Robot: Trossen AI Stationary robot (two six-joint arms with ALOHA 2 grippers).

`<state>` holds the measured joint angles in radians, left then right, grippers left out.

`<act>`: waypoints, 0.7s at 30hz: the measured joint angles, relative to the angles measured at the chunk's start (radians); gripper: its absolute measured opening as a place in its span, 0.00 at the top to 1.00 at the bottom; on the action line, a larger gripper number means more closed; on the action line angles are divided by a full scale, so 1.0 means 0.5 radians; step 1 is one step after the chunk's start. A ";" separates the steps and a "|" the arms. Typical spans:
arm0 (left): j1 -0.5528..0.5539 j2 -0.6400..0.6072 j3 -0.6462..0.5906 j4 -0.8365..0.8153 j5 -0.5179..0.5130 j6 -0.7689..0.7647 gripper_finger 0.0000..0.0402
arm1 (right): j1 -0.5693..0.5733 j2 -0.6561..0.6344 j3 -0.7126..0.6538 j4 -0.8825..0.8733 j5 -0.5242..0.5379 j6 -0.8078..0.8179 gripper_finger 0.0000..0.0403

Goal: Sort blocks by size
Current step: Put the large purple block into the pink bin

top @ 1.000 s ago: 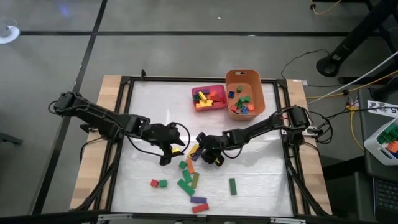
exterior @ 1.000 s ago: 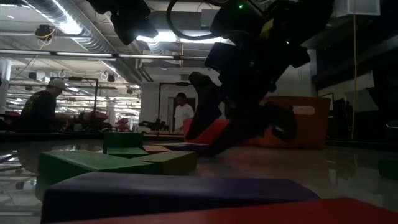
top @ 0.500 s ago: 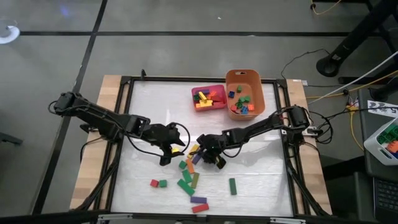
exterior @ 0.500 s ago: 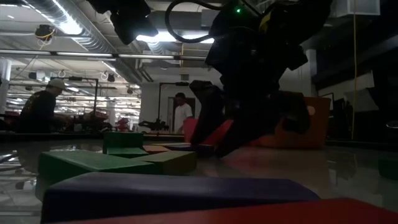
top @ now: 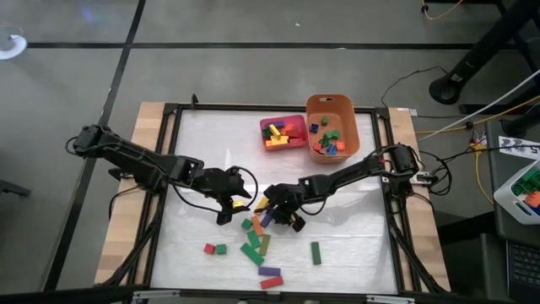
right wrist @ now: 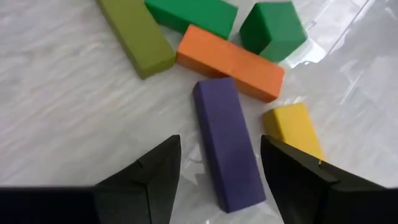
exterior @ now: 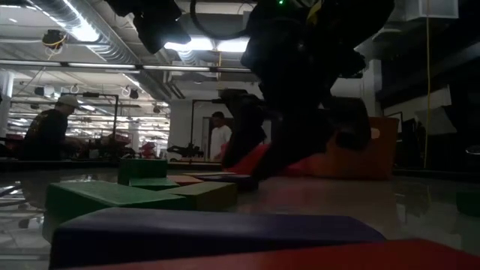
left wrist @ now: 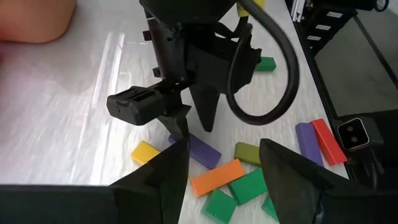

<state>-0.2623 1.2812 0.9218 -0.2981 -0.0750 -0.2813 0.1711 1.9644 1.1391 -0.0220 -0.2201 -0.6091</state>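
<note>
Right gripper (right wrist: 217,180) spread apart, straddling purple bar (right wrist: 227,143); left gripper (left wrist: 224,177) apart, empty, just beside

The right gripper (right wrist: 214,171) hung low over the white table surface (right wrist: 56,99), its two dark fingers (right wrist: 140,180) spread apart with a clear gap between them. A purple bar (right wrist: 227,143) lay lengthwise in that gap, its near end reaching between the fingertips, touched by neither. Just beside the purple bar's far side sat a short yellow block (right wrist: 293,129), close to one finger. Beyond the purple bar's far end an orange bar (right wrist: 230,62) lay crosswise, nearly touching it. Past the orange bar rested a long green bar (right wrist: 191,15) and a green cube (right wrist: 273,30), the cube against the orange bar's edge. An olive bar (right wrist: 137,37) lay aslant next to the orange bar's end
</note>
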 joint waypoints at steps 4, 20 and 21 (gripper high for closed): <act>0.000 0.000 0.000 0.000 0.000 0.019 0.55 | 0.000 0.000 0.000 -0.025 0.110 -0.009 0.45; 0.000 0.000 0.000 -0.008 0.000 -0.008 0.55 | -0.005 0.039 -0.008 -0.078 0.178 -0.048 0.55; 0.000 0.000 0.000 -0.014 0.000 -0.009 0.55 | -0.004 0.041 -0.008 -0.072 0.176 -0.048 0.58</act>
<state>-0.2623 1.2812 0.9218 -0.3053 -0.0749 -0.2859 0.1692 1.9851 1.1351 -0.0581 -0.1323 -0.6331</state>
